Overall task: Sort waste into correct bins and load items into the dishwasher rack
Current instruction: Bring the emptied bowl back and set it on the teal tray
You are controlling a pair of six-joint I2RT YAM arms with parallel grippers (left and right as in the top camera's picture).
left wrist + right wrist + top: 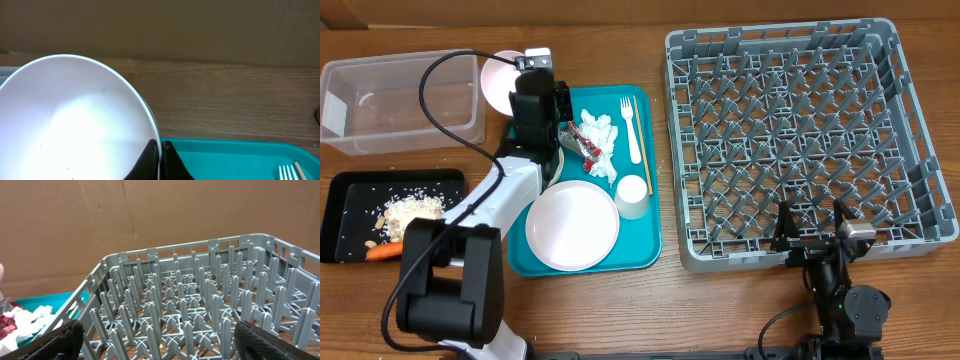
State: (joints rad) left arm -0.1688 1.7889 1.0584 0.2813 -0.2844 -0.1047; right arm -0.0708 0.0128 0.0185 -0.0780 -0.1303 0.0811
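My right fingers (pixel 260 340) hang wide apart by the grey rack (pixel 675 150). The black tray (pixel 350 215) holds rice bits (pixel 412 207) and a carrot (pixel 384 252). The teal tray (pixel 645 250) holds a plate (pixel 572 226), cup (pixel 632 195), fork (pixel 629 125) and napkins (pixel 600 140). My left fingers (pixel 175 167) pinch a bowl (pixel 75 120) by its rim, beside the clear tub (pixel 460 130).

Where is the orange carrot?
In the overhead view, the carrot lies at the far left, in the black tray, just below the rice scraps.

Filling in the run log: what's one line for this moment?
left gripper: shut on bowl rim | right gripper: open, empty, at rack front edge
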